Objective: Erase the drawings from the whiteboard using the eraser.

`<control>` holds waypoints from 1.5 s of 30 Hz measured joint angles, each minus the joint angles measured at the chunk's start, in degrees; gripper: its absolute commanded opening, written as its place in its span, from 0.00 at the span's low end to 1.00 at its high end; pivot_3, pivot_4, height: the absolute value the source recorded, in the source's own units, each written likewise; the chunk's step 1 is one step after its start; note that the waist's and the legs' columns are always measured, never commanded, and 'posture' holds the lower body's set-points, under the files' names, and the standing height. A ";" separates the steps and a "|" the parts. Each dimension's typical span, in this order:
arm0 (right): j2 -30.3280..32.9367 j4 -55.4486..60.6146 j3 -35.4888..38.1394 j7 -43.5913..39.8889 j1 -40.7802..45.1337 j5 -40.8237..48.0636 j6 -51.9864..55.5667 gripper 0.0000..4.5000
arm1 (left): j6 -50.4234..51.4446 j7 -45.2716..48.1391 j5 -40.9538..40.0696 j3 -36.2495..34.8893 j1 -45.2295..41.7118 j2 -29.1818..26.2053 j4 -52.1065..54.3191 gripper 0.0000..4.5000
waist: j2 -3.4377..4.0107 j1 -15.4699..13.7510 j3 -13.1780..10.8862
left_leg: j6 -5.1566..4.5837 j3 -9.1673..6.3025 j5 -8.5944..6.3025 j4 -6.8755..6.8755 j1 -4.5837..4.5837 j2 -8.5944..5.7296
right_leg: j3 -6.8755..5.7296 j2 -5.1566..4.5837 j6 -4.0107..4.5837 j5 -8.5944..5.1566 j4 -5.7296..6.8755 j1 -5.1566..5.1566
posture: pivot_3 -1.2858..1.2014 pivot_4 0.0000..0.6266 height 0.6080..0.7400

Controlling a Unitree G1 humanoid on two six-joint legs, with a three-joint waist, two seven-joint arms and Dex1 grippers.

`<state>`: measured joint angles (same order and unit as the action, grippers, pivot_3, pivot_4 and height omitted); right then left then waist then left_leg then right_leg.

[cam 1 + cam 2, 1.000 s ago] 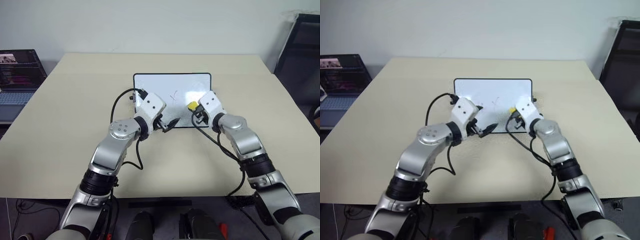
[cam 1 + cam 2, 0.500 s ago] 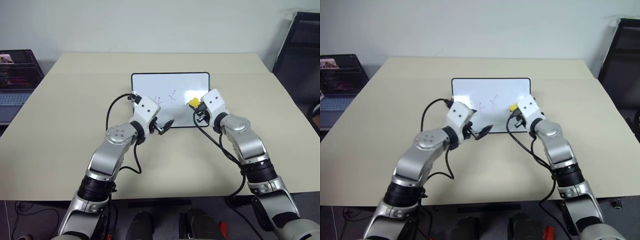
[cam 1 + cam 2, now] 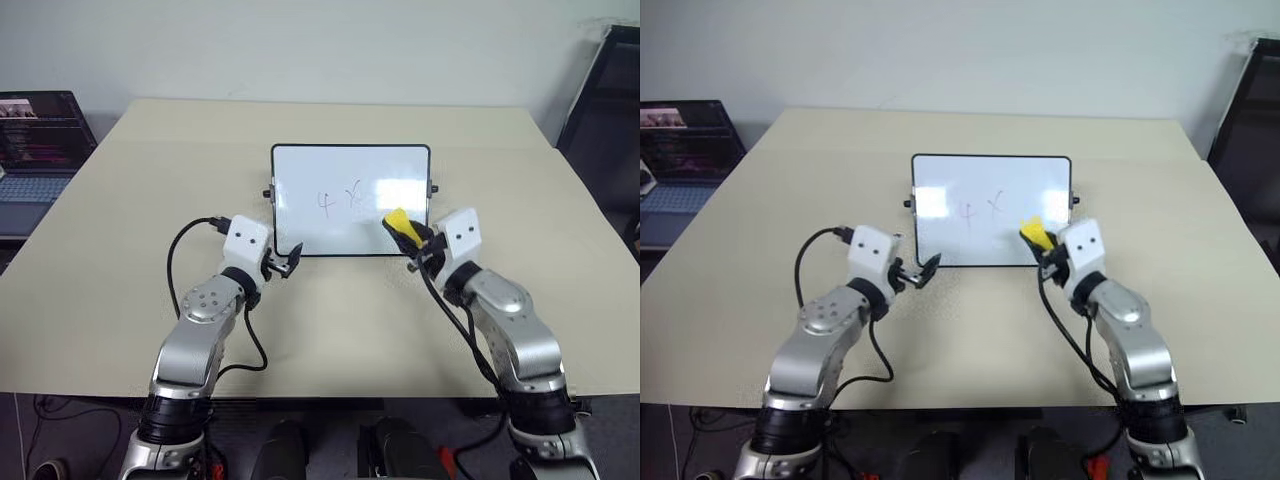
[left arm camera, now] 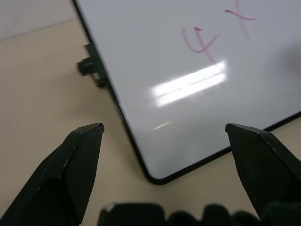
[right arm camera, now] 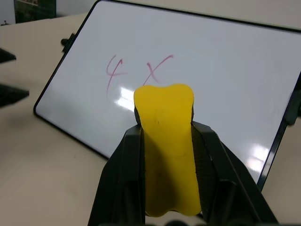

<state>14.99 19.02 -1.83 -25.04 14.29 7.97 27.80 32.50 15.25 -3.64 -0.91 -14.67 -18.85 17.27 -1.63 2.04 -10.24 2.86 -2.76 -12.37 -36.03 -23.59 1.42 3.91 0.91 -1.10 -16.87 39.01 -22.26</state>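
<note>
Both arms have drawn back off the whiteboard [image 3: 350, 200] since a second ago, uncovering the drawings [image 3: 338, 199], a reddish "4" and "x" near its middle. The left gripper [image 3: 288, 264] now hovers over the table [image 3: 120, 230] just off the board's near left corner, jaws spread wide and holding nothing. The right gripper [image 3: 418, 243], jaws clamped on the eraser [image 3: 399, 223] (yellow end foremost), sits at the board's near right corner. The board stands propped at a slant, midway across the beige tabletop, a plain pale wall [image 3: 300, 50] behind. A laptop [image 3: 35, 145] sits off the table's far left side, dark furniture [image 3: 605, 100] at right.
</note>
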 measured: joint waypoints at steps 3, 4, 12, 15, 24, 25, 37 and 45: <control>0.79 0.02 0.01 -1.25 -3.21 0.41 -1.47 0.22 | -1.43 -1.86 0.49 -1.10 0.91 0.62 0.35 1.00 | 0.00 -0.04 0.00 | 0.00 0.05 0.00 0.00 0.02 0.01 | 0.00 0.02 -0.02 -0.01 0.01 0.00 | 0.52 0.24 1.00; 1.19 0.00 0.00 -1.60 -3.56 0.40 -2.36 0.22 | -1.91 -2.25 0.46 -1.43 0.89 1.03 0.38 1.00 | 0.00 -0.04 0.00 | 0.00 0.06 0.00 -0.01 0.03 0.00 | 0.00 0.02 -0.07 -0.04 0.01 0.01 | 0.52 0.24 1.00; 3.67 -4.00 -0.14 -1.99 0.40 -1.27 -8.34 0.22 | -3.45 -0.64 -0.04 -1.55 1.14 1.02 -0.08 1.00 | 0.00 -0.02 0.00 | 0.00 0.22 0.01 -0.01 0.07 0.00 | 0.00 0.04 -0.06 -0.03 0.03 0.03 | 0.52 0.24 1.00; 2.67 -8.49 -2.34 -0.09 8.96 -4.08 -8.28 0.22 | -3.47 0.99 -0.18 -0.39 0.03 0.46 -1.61 1.00 | 0.01 0.17 -0.01 | 0.00 0.33 0.01 0.00 0.16 0.02 | -0.02 0.06 0.00 0.01 0.07 0.03 | 0.52 0.24 1.00; -1.19 -24.77 -7.49 3.12 25.36 -10.19 -9.74 0.22 | 2.28 6.21 -0.97 3.07 -9.63 -1.90 -2.14 1.00 | 0.00 -0.30 0.00 | 0.00 0.30 0.00 0.02 0.06 -0.07 | -0.04 0.00 0.02 0.02 0.00 0.02 | 0.52 0.24 1.00; -1.45 -26.74 -7.68 3.12 26.51 -10.50 -10.05 0.22 | 3.33 6.81 -1.15 3.50 -9.95 -2.20 -2.13 1.00 | 0.00 -0.24 0.00 | 0.00 0.30 0.00 0.02 0.04 -0.06 | -0.05 -0.01 0.02 0.02 0.00 0.00 | 0.52 0.24 1.00; -3.16 -45.35 -8.48 3.88 37.66 -13.59 -14.42 0.22 | 10.02 12.01 -2.83 6.89 -17.09 -4.58 -4.14 1.00 | 0.01 -0.15 -0.01 | 0.00 0.28 0.01 0.03 0.01 -0.01 | -0.11 0.00 0.03 0.02 0.02 -0.05 | 0.52 0.24 1.00; -2.17 -48.41 -11.48 0.57 38.05 -16.04 -15.01 0.22 | 9.58 12.92 -2.68 8.05 -17.11 -4.67 -5.21 1.00 | 0.02 -0.15 -0.01 | 0.00 0.24 0.01 0.00 0.02 -0.01 | -0.09 0.00 0.04 0.02 0.05 -0.04 | 0.52 0.24 1.00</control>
<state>12.82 -29.39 -13.30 -24.47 52.34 -8.07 12.79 42.08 28.17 -6.32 7.14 -31.79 -23.52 12.07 -1.61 1.89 -10.25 2.87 -2.52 -12.36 -36.03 -23.57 1.41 3.82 0.91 -1.06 -16.84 39.07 -22.30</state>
